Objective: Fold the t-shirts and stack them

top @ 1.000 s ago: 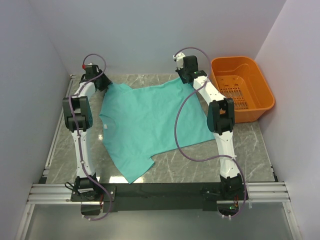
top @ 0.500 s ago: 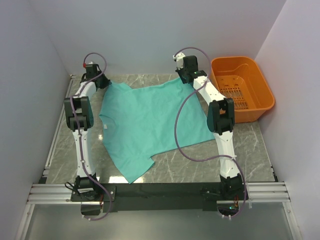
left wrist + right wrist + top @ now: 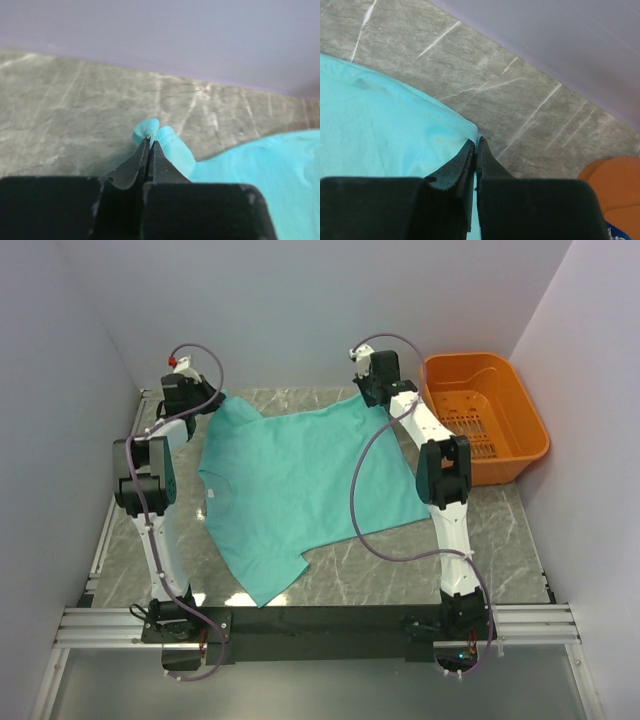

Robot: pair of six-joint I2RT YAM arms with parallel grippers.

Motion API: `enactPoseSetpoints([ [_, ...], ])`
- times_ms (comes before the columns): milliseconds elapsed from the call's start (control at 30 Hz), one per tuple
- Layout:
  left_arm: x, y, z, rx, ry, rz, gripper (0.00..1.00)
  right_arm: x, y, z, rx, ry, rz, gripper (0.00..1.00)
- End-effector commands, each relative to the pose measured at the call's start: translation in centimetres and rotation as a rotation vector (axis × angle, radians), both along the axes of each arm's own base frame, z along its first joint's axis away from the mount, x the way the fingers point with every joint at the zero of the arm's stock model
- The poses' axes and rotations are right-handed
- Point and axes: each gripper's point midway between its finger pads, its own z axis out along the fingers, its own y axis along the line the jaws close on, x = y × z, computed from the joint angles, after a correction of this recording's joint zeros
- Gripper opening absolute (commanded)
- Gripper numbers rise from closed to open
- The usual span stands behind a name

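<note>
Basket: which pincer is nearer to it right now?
Right. The right pincer grips the shirt corner just left of the basket; the left pincer holds the opposite far corner, across the shirt.

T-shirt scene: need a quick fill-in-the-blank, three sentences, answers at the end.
1. The left gripper and the right gripper are each ____ on a far corner of the t-shirt.
2. The basket beside the right arm is ____ in colour.
3. In the top view, exactly ____ t-shirt is visible.

Missing words: shut; orange; one.
</note>
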Motion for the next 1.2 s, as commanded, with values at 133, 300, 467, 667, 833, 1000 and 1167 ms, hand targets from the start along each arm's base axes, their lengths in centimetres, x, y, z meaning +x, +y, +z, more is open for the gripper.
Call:
enactPoseSetpoints([
  [133, -1.8, -1.8, 7.4, 0.163, -0.326, -0.162, 0.01, -0.1, -0.7, 4.7, 0.033, -0.074, 0.062, 0.00],
  [300, -2.8, -2.3, 8.2, 0.217, -0.365, -0.218, 0.01, -1.0, -0.8, 5.2, 0.001, -0.085, 0.132, 0.00],
  [467, -4.0, -2.9, 8.9, 0.263, -0.412, -0.268, 0.01, -1.7, -1.0, 6.9, 0.006, -0.112, 0.181, 0.00],
  [667, -5.3, -3.5, 10.2, 0.311, -0.499, -0.328, 0.01, -2.4, -1.4, 8.0, 0.011, -0.130, 0.215, 0.00],
  [833, -6.4, -4.1, 11.0, 0.328, -0.559, -0.375, 0.01, -2.8, -1.6, 8.0, 0.013, -0.122, 0.240, 0.00],
  [1000, -7.6, -4.9, 11.4, 0.331, -0.595, -0.425, 0.01, -3.1, -2.0, 6.5, -0.013, -0.090, 0.254, 0.00],
  [1167, -9.2, -5.6, 11.3, 0.348, -0.612, -0.485, 0.01, -3.0, -2.2, 5.5, -0.026, -0.076, 0.251, 0.00],
])
